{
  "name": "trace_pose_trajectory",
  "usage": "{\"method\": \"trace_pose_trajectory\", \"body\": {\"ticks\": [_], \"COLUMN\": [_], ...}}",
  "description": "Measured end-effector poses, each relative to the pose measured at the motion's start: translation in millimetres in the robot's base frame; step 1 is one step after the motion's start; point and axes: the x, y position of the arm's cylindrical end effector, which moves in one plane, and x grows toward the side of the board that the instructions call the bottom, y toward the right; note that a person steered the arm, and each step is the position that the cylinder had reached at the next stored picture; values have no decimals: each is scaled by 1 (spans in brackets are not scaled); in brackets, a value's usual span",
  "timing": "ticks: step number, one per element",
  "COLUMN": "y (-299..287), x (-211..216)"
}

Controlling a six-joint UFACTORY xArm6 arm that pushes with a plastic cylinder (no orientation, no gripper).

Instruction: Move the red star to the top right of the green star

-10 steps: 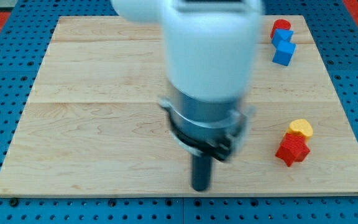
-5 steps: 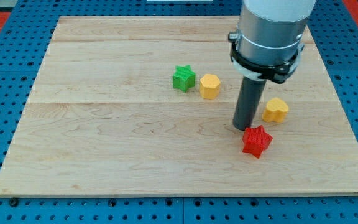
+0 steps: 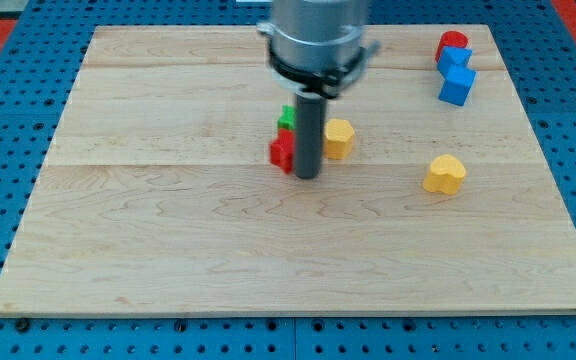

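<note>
My tip (image 3: pixel 307 176) rests on the board near its middle. The rod hides part of two blocks behind it. About half of the red star (image 3: pixel 282 150) shows at the rod's left edge, touching the rod. The green star (image 3: pixel 286 117) shows as a small patch just above the red star, also partly hidden by the rod. A yellow hexagon block (image 3: pixel 340 138) sits just to the right of the rod.
A yellow heart-shaped block (image 3: pixel 445 174) lies at the right of the wooden board (image 3: pixel 168 220). At the view's top right sit a red cylinder (image 3: pixel 452 42) and two blue blocks (image 3: pixel 457 75).
The rod has moved from the right side to the middle. The red star has gone from lower right to just below the green star. The green star is now partly hidden.
</note>
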Motion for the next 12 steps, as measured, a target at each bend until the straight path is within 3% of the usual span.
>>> {"method": "trace_pose_trajectory", "body": {"ticks": [1, 2, 3, 5, 6, 7, 8, 9, 10, 12], "y": [0, -52, -36, -12, -67, -19, 44, 76, 72, -7], "x": [40, 17, -41, -65, -27, -4, -21, -68, -119, -136]}}
